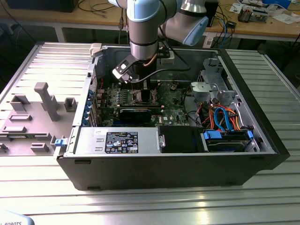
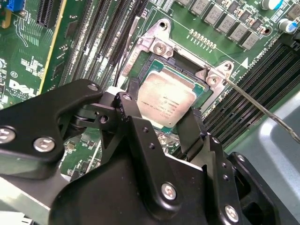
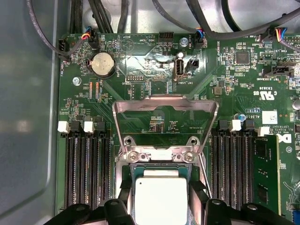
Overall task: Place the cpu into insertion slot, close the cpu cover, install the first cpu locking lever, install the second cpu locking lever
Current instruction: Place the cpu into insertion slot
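Observation:
The cpu point(image 2: 166, 101) point(image 3: 161, 199), a small square chip with a silvery top, lies in the insertion slot point(image 2: 157, 44) point(image 3: 159, 157) on the green board. My gripper point(image 2: 161, 117) point(image 3: 161, 194) is down over it, one black finger at each of two opposite sides, not yet shut on the chip. The cpu cover point(image 3: 164, 100), a thin silvery frame with a large window, stands swung up off the socket on its hinge. A thin wire locking lever point(image 2: 262, 110) point(image 3: 204, 178) sticks out beside the socket. In the exterior view the gripper point(image 1: 137, 86) reaches down into the open computer case.
Long black memory slots point(image 3: 86, 173) point(image 3: 232, 173) flank the socket on both sides. A green memory card point(image 3: 267, 173) stands beyond one bank. Black cables point(image 3: 93, 18) run along the board's edge. The case walls point(image 1: 248, 84), a power supply point(image 1: 119, 140) and drive cables point(image 1: 225, 117) ring the board.

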`<state>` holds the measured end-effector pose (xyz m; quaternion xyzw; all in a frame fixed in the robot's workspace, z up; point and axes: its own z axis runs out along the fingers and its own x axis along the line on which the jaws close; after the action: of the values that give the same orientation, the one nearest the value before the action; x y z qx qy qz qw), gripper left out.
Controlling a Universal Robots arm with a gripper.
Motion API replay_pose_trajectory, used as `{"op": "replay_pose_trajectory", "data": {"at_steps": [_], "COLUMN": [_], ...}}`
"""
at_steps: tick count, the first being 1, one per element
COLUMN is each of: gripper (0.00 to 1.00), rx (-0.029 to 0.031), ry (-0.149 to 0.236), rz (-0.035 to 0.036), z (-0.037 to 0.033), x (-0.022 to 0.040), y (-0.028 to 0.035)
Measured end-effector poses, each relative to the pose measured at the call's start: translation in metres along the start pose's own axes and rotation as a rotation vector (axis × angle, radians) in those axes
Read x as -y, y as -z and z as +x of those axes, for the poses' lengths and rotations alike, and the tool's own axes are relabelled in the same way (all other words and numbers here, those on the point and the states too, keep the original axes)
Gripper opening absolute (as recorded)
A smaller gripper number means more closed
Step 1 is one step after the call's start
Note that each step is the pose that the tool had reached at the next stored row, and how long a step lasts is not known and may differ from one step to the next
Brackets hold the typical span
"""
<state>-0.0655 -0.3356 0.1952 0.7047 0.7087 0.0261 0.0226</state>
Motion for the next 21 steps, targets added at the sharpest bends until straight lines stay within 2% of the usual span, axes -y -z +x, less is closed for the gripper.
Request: {"op": "replay_pose_trajectory", "data": {"at_steps": [3,4,9,16,17,19,21], "gripper": [0.58,0.64,0.64,0.64,0.63,0.5,0.38], "rx": [-0.0008,-0.0004,0.0005,0.0004,0.0004,0.0001,0.0003], "ry": [0.0,0.0,0.0,0.0,0.0,0.0,0.0], "rz": [-0.0011,-0.0007,-0.0001,0.0024,0.004,0.0088,0.009], "z": [0.0002,0.0001,0.0,0.0001,0.0001,0.0002,0.0001], "x": [-0.0003,-0.0005,-0.0008,-0.0018,-0.002,-0.0026,-0.0026], "y": [-0.0005,-0.0004,0.0031,0.0173,0.0196,0.0207,0.0207]}}
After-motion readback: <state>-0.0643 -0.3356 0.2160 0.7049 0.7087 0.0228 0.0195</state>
